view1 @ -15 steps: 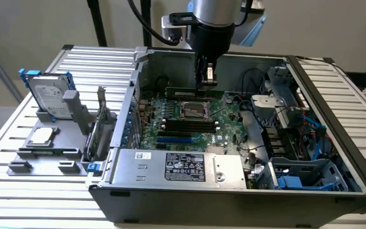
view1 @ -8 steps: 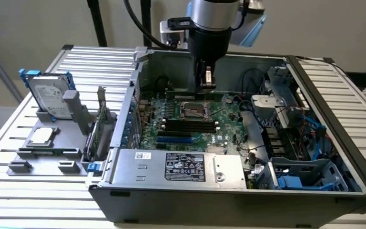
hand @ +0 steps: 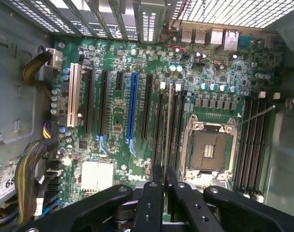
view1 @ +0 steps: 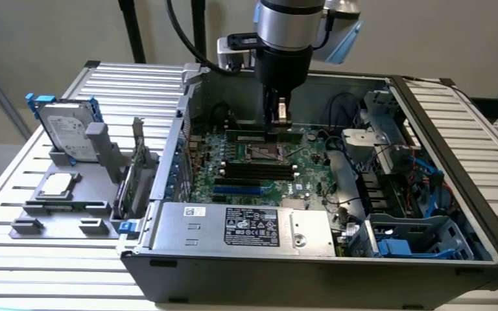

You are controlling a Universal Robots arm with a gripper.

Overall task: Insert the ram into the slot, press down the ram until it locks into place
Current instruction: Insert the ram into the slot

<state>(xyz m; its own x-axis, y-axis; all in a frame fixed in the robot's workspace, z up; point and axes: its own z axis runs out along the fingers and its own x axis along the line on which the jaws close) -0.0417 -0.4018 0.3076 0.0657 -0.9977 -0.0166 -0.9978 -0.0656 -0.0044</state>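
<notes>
Exterior view: the tool (view1: 277,124) hangs inside the case (view1: 318,280), at 12 o'clock from the CPU socket (view1: 266,153), and it is clenched on the ram (view1: 247,135).

Wrist view: the ram (hand: 168,125) is seen edge-on between the fingers (hand: 152,203). It is over the black slots (hand: 180,126), between the blue slot (hand: 133,111) and the CPU socket (hand: 208,150).

Gripper (hand: 164,168) fingers (hand: 152,203) look matt black to you, plastic or coated, with small shiny screw heads. The ram (hand: 168,121) shows you a thin green board edge. The slot (hand: 159,123) is black plastic with a slight sheen. Motherboard (hand: 113,121) is glossy green lacquer. The CPU socket (hand: 207,150) frame is bright bare metal. The blue slot (hand: 133,111) is glossy plastic. The case (view1: 231,272) is matt grey sheet metal. Your table (view1: 59,285) is ribbed, dull silver metal, and the arm (view1: 288,26) is polished silver.
</notes>
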